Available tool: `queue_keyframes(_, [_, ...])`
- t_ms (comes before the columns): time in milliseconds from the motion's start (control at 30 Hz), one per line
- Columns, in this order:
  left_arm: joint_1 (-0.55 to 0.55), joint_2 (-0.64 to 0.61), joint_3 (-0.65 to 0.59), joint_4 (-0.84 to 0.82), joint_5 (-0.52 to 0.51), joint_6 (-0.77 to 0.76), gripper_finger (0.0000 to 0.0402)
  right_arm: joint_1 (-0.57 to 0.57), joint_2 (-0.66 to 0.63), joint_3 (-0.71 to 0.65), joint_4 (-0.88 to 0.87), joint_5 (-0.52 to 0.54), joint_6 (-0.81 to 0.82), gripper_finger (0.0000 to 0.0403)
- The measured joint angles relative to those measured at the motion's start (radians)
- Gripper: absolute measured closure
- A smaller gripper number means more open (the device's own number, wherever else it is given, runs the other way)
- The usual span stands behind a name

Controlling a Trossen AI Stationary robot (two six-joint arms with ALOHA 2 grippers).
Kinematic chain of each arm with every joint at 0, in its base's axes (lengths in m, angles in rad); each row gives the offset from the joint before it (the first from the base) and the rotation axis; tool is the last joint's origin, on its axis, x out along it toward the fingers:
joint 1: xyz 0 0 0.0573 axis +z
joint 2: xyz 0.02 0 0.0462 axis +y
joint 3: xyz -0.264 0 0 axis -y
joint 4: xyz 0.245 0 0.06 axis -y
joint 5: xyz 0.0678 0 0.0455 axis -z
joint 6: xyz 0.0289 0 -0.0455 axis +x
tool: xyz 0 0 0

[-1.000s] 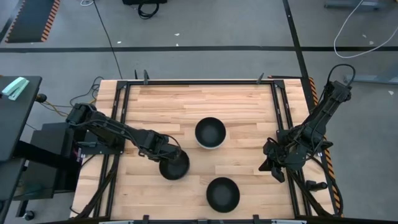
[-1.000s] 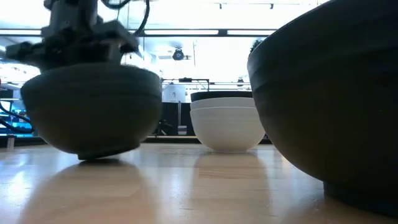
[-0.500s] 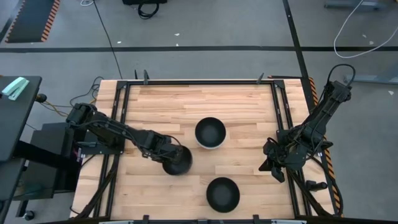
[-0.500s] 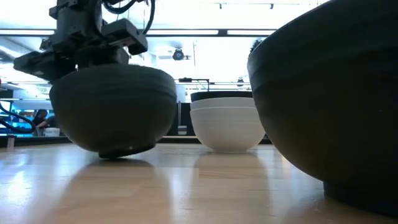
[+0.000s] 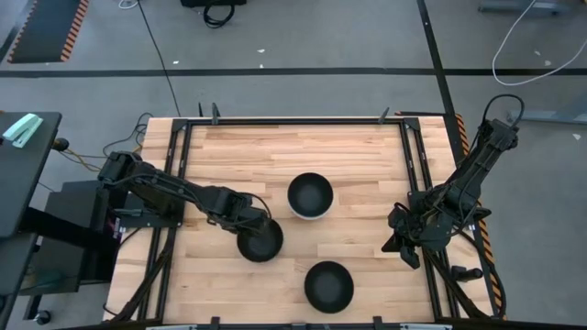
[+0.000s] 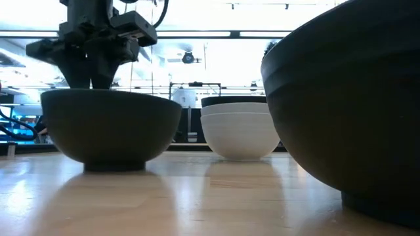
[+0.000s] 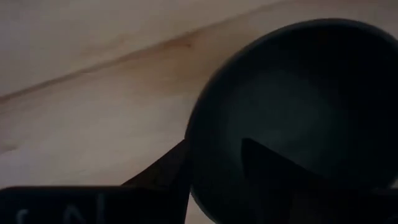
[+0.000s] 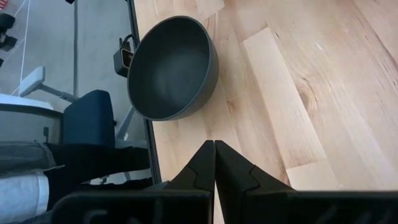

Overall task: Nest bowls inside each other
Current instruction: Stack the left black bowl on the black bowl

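Black and glossy, the bowl (image 5: 260, 241) I am about to grip sits flat on the tabletop a little left of the middle, with my left gripper (image 5: 249, 225) part open over its rim, one finger (image 7: 273, 171) inside and one outside the wall. The stack (image 5: 310, 195) I judge I must reach stands near the centre of the tabletop, just beside my bowl toward the far right: a black bowl sitting in two white ones (image 6: 240, 134), as the low view shows. A third black bowl (image 5: 328, 285) waits alone near the front edge. My right gripper (image 8: 214, 163) rests above the right side of the tabletop, its fingers pressed together and holding nothing. The risk, as I see it, lies in a thin grip on a slick rim: if I lift quickly the bowl may swing or slip from my fingers. Coming in too low, I could knock the stack sideways. Lowering it off-centre could leave it tilted on the rim instead of seated inside.
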Motion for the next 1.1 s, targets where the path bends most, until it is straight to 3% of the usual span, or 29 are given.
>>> queue_keyframes(567, [-0.001,0.029,0.024,-0.118,-0.009,-0.002,0.0261,0.000,0.001,0.000,0.000,0.000,0.000,0.0390])
queue_keyframes(1100, [0.000,0.108,0.024,-0.069,0.012,0.031,0.0273,0.000,0.002,0.000,0.000,0.000,0.000,0.0390])
